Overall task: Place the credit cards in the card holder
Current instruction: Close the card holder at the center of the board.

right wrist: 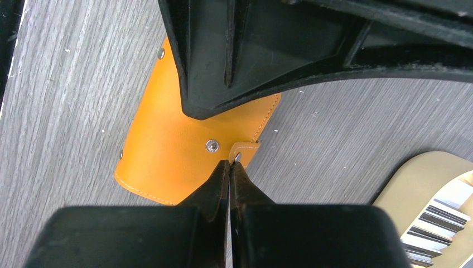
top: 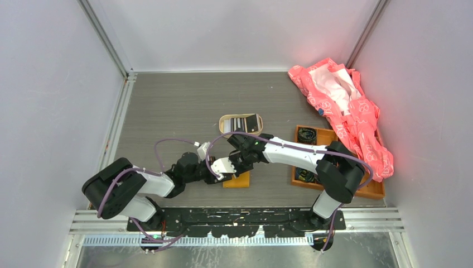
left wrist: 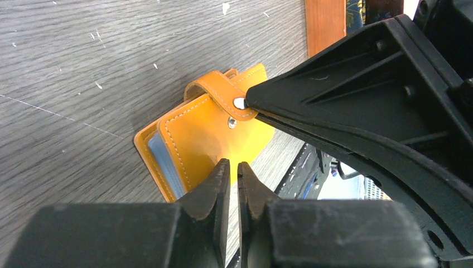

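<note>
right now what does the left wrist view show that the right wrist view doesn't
Only the left wrist view: the card holder's pale blue inside and a corner of the orange wooden tray. Only the right wrist view: the beige tin with stacked cards. Both: the orange card holder on the grey table, with its snap stud and strap.

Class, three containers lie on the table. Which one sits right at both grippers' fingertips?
The small flat orange card holder with the snap strap; the oval beige tin and the orange wooden tray lie farther off.
</note>
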Controlling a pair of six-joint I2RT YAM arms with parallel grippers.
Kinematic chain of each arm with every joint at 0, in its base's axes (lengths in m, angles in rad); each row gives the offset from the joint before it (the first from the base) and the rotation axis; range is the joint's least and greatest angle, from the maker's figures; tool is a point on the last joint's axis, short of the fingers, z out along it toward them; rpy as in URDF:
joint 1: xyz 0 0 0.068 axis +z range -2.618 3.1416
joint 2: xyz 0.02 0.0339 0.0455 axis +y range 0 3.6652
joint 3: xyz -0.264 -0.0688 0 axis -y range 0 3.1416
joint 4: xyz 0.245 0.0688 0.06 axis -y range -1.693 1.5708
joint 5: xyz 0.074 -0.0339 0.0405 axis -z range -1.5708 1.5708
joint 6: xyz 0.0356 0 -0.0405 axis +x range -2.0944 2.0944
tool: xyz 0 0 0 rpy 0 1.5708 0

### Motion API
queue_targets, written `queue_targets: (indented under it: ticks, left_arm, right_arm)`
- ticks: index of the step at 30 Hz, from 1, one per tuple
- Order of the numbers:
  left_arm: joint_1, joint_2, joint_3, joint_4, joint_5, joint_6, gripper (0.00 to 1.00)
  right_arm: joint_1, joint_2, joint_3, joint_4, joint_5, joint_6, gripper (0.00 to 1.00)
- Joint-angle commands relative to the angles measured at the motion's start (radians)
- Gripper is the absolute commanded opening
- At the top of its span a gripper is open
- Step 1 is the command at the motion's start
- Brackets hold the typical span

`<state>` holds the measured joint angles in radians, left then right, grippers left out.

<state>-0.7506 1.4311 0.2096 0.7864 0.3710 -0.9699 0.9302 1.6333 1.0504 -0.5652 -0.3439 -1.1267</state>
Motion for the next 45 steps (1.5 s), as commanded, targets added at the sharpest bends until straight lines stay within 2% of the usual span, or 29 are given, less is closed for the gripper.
queue_targets:
  ticks: [1,7,12,37,45]
  left_arm:
    - [-0.002,-0.019,0.035,0.012,0.028,-0.005,0.12]
    - [-0.008,0.037,0.044,0.036,0.017,-0.011,0.12]
    - [-0.006,0.1,0.031,0.074,0.0,-0.028,0.0]
    - [-0.007,0.166,0.013,0.096,-0.027,-0.037,0.0]
    - [-0.006,0.17,0.01,0.102,-0.026,-0.039,0.0]
  right_arm:
    - [0.008,-0.038,0.003,-0.007,-0.029,-0.004,0.01]
    - [0.017,-0.032,0.001,-0.015,-0.027,-0.01,0.01]
    - [0.027,-0.033,-0.004,-0.027,-0.026,-0.023,0.01]
    - [0.061,-0.066,-0.046,-0.076,0.018,-0.11,0.01]
    - [0.105,-0.051,-0.057,-0.099,0.051,-0.151,0.01]
